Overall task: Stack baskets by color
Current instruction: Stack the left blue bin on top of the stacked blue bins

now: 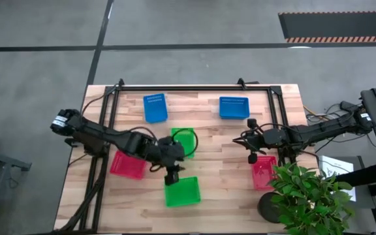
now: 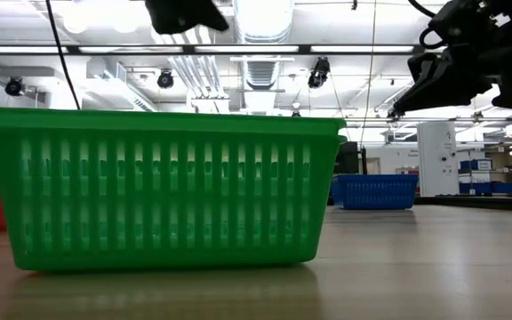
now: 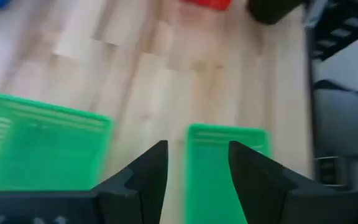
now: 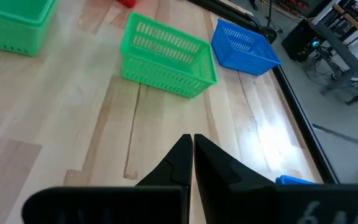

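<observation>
Several baskets rest bottom-down on the wooden table: two blue at the far side (image 1: 155, 108) (image 1: 234, 107), a green one (image 1: 185, 140) in the middle, a red one (image 1: 128, 164) at the left and another red one (image 1: 264, 172) at the right. The near green basket (image 1: 182, 191) shows two rims in the low view (image 2: 163, 191), one basket nested in another. My left gripper (image 1: 170, 179) (image 3: 197, 149) hangs part open high above the table, beyond that basket's far edge, and touches nothing. Farther right, my right gripper (image 1: 252, 149) (image 4: 192, 152) is shut and empty above bare table.
A potted plant (image 1: 305, 199) stands at the table's near right corner beside the right red basket. A black frame rail (image 1: 194, 88) runs along the far edge. Bare wood (image 1: 227, 163) lies between the green baskets and the right red one.
</observation>
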Robot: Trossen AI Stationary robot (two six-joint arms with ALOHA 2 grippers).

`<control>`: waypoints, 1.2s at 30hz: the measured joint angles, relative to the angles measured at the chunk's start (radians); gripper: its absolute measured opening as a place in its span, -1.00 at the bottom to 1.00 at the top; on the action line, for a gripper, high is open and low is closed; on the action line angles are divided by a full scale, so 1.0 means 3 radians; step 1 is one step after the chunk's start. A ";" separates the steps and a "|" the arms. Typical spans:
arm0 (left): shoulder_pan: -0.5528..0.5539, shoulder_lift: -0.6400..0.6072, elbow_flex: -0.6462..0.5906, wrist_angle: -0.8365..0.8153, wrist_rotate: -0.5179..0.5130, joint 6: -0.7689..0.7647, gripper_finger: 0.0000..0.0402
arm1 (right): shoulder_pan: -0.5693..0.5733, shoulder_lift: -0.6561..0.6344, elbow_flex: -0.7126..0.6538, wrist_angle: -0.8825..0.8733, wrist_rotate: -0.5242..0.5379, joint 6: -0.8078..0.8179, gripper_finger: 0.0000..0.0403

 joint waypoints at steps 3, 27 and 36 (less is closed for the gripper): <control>0.0143 -0.0070 -0.0114 0.0018 -0.0002 0.0381 -0.24 | -0.0001 0.0006 0.0000 0.0048 -0.0127 0.0044 -0.96; 0.1024 -0.0907 -0.1941 0.3942 -0.0971 0.3544 -0.24 | -0.0114 0.0899 0.0387 0.1282 -0.0136 0.0251 -0.96; 0.1023 -0.1359 -0.2547 0.4623 -0.1204 0.3532 -0.24 | -0.0652 0.1686 0.1075 0.1198 -0.0630 0.0073 -0.96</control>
